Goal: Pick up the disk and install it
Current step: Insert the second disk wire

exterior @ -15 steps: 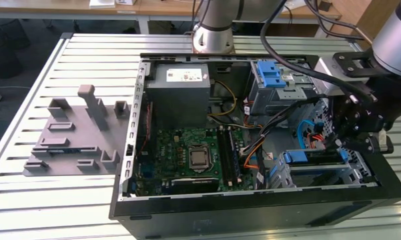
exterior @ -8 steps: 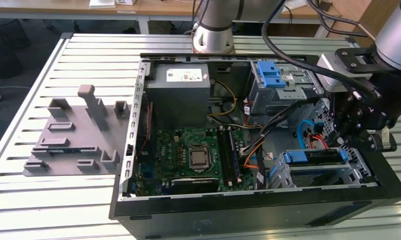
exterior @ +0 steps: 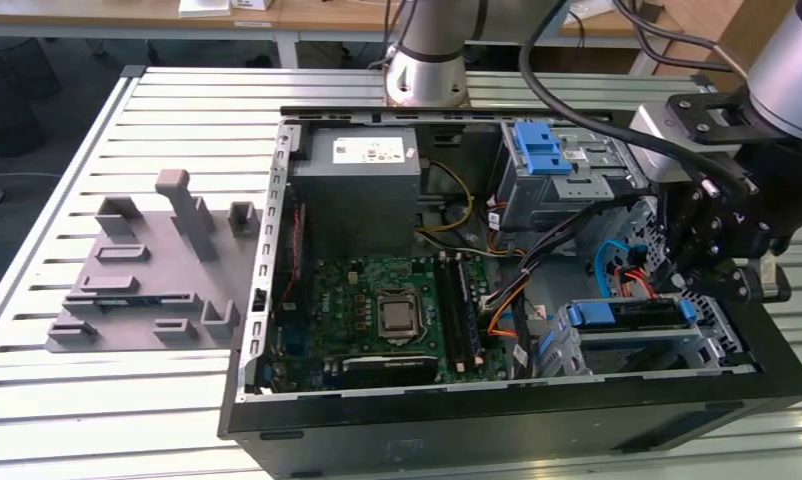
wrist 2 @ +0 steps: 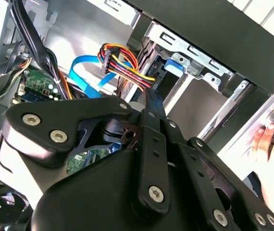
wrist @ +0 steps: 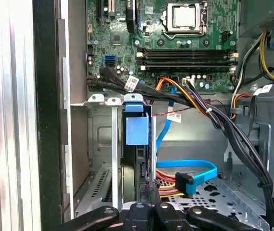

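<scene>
The disk, a flat drive in a blue plastic bracket, sits in the silver bay at the case's corner on the exterior view's right. In the first wrist view the disk stands edge-on in that bay, its blue tab facing the motherboard. My gripper hangs over the case wall beside the bay. In both wrist views its black fingers are shut into one narrow tip with nothing between them. The gripper is at the disk's cable end, and the gripper points toward the blue bracket. I cannot tell whether it touches the disk.
An open black computer case lies on a slatted metal table. Inside are a grey power-supply box, a silver cage with a blue latch, a green motherboard and loose cables. A grey fixture lies beside it. A person's hand rests outside the case.
</scene>
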